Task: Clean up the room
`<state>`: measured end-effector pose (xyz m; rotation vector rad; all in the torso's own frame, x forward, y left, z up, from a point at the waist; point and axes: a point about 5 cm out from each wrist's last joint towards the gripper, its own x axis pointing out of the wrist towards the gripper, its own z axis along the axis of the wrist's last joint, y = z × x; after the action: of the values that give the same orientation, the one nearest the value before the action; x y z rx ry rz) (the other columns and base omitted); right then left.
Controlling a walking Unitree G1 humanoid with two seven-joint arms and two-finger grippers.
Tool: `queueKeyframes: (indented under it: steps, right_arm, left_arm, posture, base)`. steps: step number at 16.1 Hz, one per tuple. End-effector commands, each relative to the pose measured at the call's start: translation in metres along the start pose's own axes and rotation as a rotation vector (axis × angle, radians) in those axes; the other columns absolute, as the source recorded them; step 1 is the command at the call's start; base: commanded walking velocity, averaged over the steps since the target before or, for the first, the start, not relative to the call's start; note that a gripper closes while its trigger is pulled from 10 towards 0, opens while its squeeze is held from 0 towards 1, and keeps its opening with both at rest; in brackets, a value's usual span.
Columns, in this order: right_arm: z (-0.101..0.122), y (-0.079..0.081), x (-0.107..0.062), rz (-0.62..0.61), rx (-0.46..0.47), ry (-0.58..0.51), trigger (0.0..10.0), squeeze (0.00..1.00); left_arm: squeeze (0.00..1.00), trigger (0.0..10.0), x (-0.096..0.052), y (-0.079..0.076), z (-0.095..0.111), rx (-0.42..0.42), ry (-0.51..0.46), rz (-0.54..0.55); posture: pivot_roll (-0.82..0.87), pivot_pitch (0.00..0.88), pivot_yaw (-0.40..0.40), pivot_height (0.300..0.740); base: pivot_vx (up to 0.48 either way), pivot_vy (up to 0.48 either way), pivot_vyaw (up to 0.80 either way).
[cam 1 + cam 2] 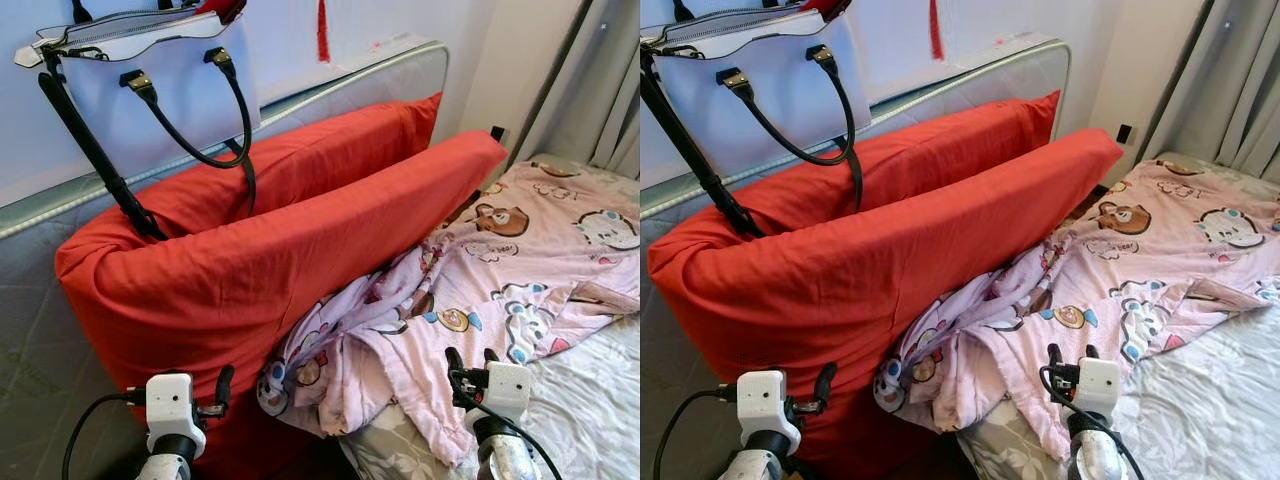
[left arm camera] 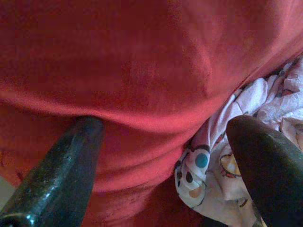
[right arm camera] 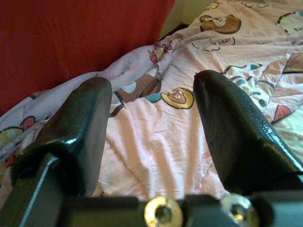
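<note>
Left eye view shows a room that, to my eye, has barely been tidied yet. A pink cartoon-print blanket (image 1: 520, 270) lies rumpled across the bed (image 1: 590, 400) on the right, with its near-left end bunched into a wad that spills down against a big red cushion (image 1: 250, 260). That cushion stands on edge, folded double, propped against the grey padded headboard (image 1: 40, 290) on the left. A pale handbag (image 1: 150, 90) with black straps sits on top at the far left, one strap trailing down over the cushion. Nothing looks folded or squared away, so I'd judge the spreading or folding of the blanket, and perhaps the bag, as work left to do.

The left gripper (image 1: 222, 385) is low at the near left, right up against the front of the red cushion. In its wrist view the two fingers (image 2: 61, 170) stand wide apart, one close against the red cloth, the other beside the bunched blanket end; nothing is held between them.

The right gripper (image 1: 470, 362) hovers at the near right just over the blanket's near edge. Its fingers (image 3: 236, 127) are likewise spread, with pink cloth lying beyond the gap but not pinched.
</note>
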<state>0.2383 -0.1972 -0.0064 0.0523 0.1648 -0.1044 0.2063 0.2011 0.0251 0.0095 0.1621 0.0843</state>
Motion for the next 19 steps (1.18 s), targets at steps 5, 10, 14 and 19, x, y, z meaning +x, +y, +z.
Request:
queueKeyframes:
  steps: [5,10,14,19]
  right_arm:
    - [0.001,-0.0017,-0.0006,0.003,-0.024,0.003,10.0,0.0]
    - [0.0019,-0.0018,0.0006,-0.01,-0.026,0.005,10.0,0.0]
    - [0.0024,-0.0023,0.0016,-0.01,-0.031,0.009,10.0,0.0]
    - [0.0034,-0.0026,0.0024,-0.007,-0.024,0.005,10.0,0.0]
  left_arm:
    - [0.0,10.0,-0.001,-0.0019,0.0,0.007,0.003,-0.003]
    - [0.0,10.0,0.0006,-0.001,0.0005,0.01,0.003,-0.001]
    - [0.0,10.0,0.0009,-0.0022,0.0015,-0.007,-0.001,0.004]
    - [0.0,10.0,0.0008,-0.0021,0.0002,0.0,0.005,0.001]
  posture:
    - [0.03,0.0,-0.025,0.666]
    - [0.02,0.0,-0.026,0.666]
    - [0.03,0.0,-0.03,0.666]
    - [0.03,0.0,-0.034,0.646]
  base:
    - [0.0,0.0,0.0]
    - [0.0,0.0,0.0]
    - [0.0,0.0,0.0]
    - [0.0,0.0,0.0]
